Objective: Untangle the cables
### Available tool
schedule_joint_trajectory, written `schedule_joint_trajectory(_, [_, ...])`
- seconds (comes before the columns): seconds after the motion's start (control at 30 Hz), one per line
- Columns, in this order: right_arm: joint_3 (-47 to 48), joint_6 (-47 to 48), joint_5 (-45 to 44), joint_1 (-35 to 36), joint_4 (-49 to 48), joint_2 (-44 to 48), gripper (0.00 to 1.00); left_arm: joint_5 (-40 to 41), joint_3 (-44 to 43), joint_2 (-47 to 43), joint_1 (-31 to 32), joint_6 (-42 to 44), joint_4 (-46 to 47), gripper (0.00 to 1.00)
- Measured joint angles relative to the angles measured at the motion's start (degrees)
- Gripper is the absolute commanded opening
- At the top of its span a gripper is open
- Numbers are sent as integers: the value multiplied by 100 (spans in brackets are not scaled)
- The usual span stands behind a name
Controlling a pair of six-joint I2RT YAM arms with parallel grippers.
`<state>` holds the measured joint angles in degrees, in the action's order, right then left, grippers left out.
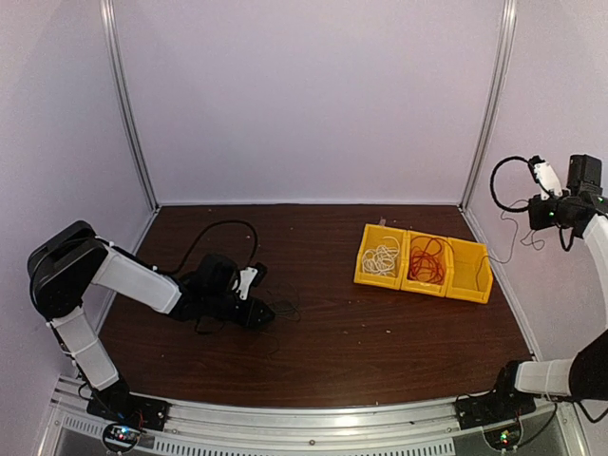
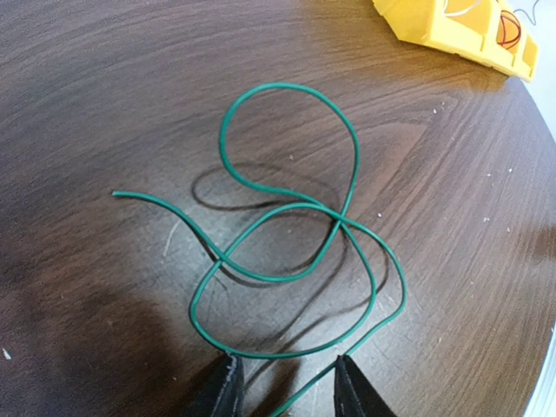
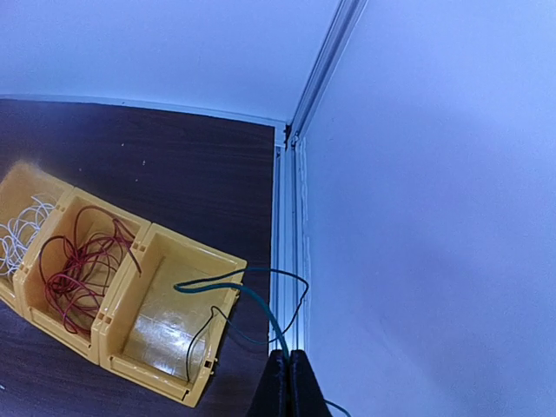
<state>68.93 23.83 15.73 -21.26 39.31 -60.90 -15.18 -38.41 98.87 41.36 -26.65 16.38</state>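
A dark green cable point(image 2: 287, 226) lies in loose crossing loops on the brown table. My left gripper point(image 2: 287, 391) is low over it and open, with one strand running between the fingers point(image 2: 228, 391); in the top view the gripper point(image 1: 260, 315) sits by this cable point(image 1: 283, 302). My right gripper point(image 3: 289, 365) is raised at the right wall point(image 1: 538, 220) and is shut on a thin dark green cable point(image 3: 252, 300) that hangs over the empty end of the yellow bin point(image 3: 174, 313). A white cable point(image 1: 380, 258) and a red cable point(image 1: 426, 261) lie in the other compartments.
The yellow three-compartment bin point(image 1: 475, 285) stands at the right of the table, near the aluminium frame post point(image 3: 291, 217) and the right wall. The bin's corner also shows in the left wrist view point(image 2: 434, 30). A thick black arm cable point(image 1: 214, 233) loops behind the left arm.
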Motion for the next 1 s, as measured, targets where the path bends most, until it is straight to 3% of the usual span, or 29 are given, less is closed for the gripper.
schedule_joint_trajectory(0.23, [-96,-2,623,-2,50,-470,0,9,96,-55,0,-4,74,38])
schedule_joint_trajectory(0.6, [-74,39,1493,0,208,-393,0,20,140,-72,11,-4,120,38])
schedule_joint_trajectory(1.0, [-968,-39,2017,9,-22,-944,0,20,122,-39,22,-4,155,38])
